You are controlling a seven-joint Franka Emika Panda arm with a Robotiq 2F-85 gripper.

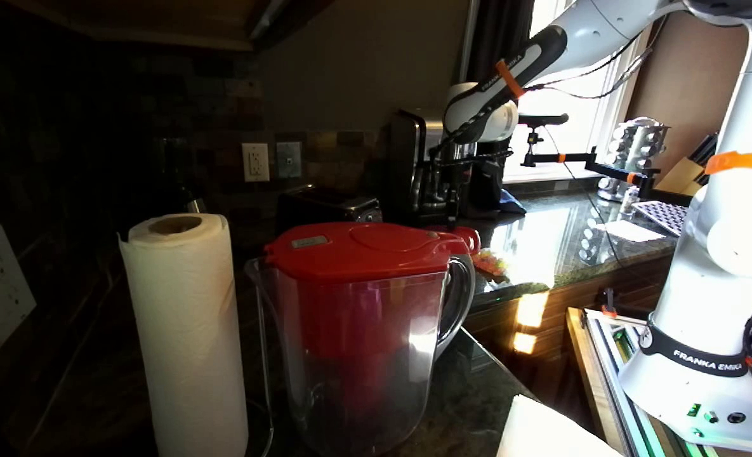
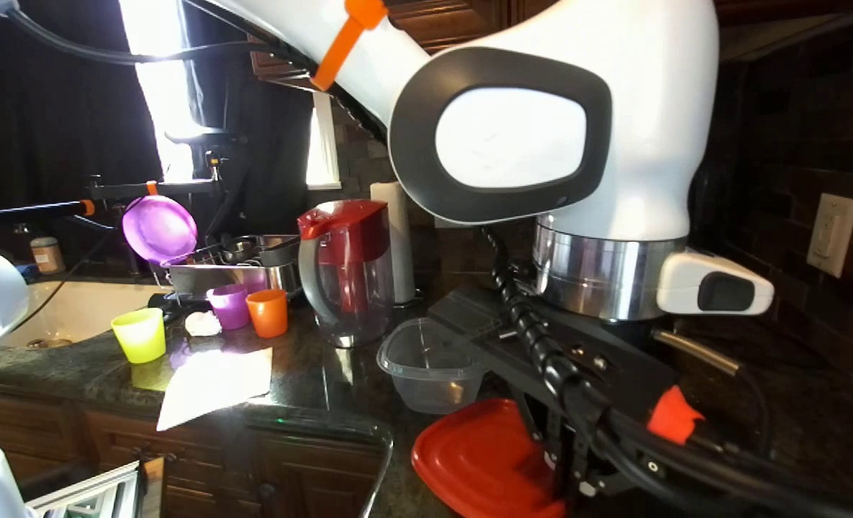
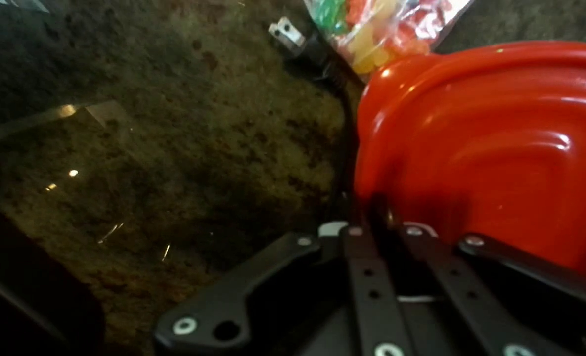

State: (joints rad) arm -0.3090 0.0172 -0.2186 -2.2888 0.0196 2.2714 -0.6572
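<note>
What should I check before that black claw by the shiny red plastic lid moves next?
1. Black two-fingered gripper at the edge of the shiny red plastic lid: ok.
2. Firm grip on the lid: cannot tell; contact hidden.
3. Black power cord with pronged plug well clear of the lid: not ok; it runs alongside.
4. Clear bag of colourful pieces apart from the lid: cannot tell.
5. Clear plastic tub upright: ok.

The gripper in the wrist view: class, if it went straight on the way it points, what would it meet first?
Probably the red lid: its edge shows right at the tips of the gripper. Depth is unclear, so they may be touching.
</note>
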